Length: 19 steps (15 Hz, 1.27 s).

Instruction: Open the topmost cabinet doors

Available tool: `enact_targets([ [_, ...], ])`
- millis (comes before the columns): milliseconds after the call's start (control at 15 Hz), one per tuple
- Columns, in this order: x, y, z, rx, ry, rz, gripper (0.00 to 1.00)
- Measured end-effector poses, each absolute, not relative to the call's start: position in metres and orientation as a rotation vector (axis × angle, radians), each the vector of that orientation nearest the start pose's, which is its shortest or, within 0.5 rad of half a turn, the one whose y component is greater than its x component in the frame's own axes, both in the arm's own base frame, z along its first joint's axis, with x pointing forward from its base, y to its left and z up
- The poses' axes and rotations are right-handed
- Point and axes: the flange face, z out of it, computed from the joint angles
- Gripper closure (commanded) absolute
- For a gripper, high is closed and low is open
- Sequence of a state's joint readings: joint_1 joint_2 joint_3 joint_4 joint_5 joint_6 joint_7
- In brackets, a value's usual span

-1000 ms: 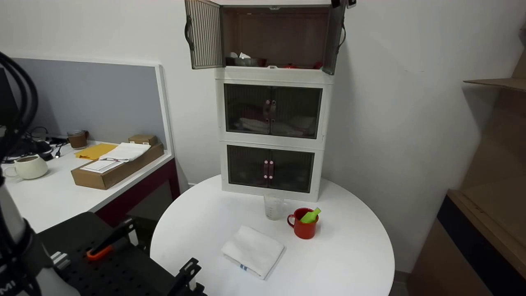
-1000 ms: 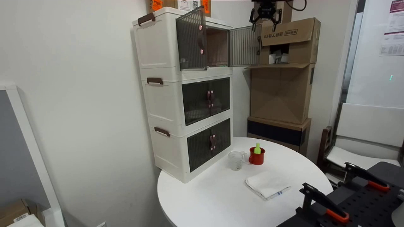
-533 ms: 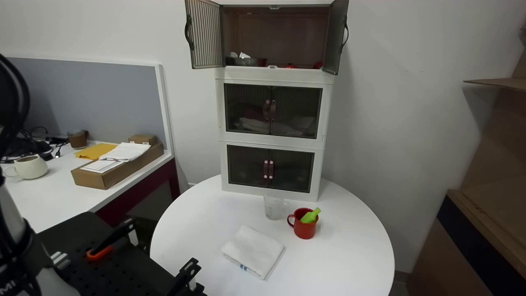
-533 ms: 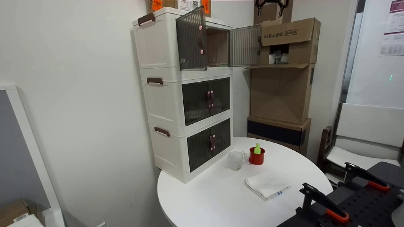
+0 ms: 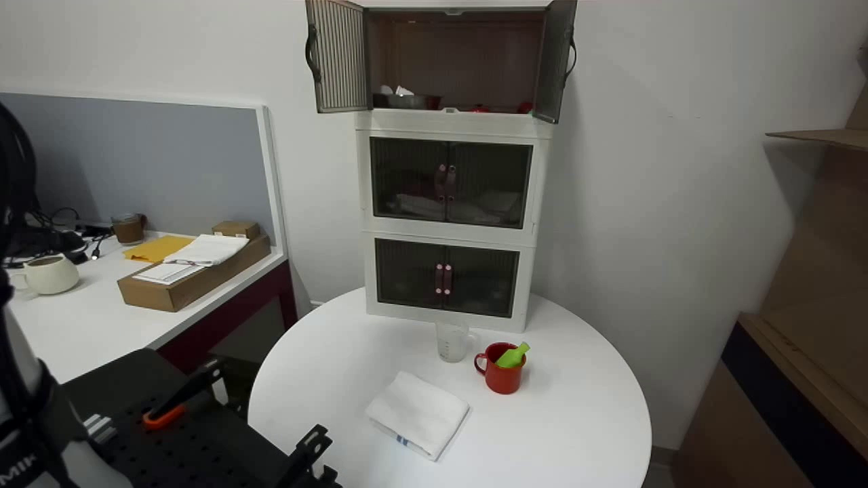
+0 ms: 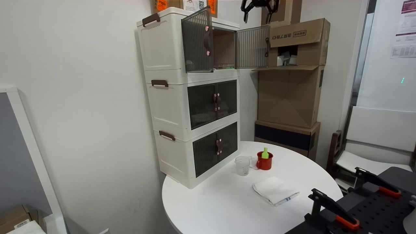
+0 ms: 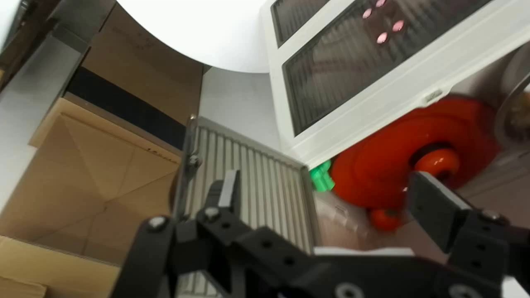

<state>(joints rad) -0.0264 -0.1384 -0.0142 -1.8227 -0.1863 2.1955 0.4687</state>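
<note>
My fingers stand wide apart with nothing between them. One overlaps the ribbed door in the wrist view; in an exterior view they hang above that door's top edge in the picture. I can't tell the depth, but I'd judge them free of it. Over the last second that door has swung a touch wider and now looks settled, while my fingers have come away from its top edge and moved across, towards the topmost cabinet. To me that means the pull is over: this cabinet has both doors open, the ribbed one and the opposite door, spread to either side in both exterior views. Inside I make out a red knobbed lid and a small green piece. As I read it the task is done; what's left is backing out without clipping a door and nudging it inward. Below, the middle cabinet and bottom cabinet are closed. On the tabletop sit a clear measuring cup, near it a red mug holding a green tool, and a folded cloth.
</note>
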Motion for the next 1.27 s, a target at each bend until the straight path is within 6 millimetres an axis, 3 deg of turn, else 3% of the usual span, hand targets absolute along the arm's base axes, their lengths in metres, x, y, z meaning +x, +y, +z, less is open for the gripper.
enact_targets([
  [133, 0.555, -0.004, 0.607, -3.066, 0.501, -0.786, 0.0],
  [267, 0.553, 0.005, 0.568, -3.104, 0.328, -0.735, 0.0],
  [867, 0.527, -0.031, 0.419, -3.172, -0.466, -0.582, 0.0],
  [1067, 0.524, -0.028, 0.383, -3.096, -0.679, -0.636, 0.0],
  [1267, 0.524, -0.019, 0.368, -3.063, -0.763, -0.649, 0.0],
])
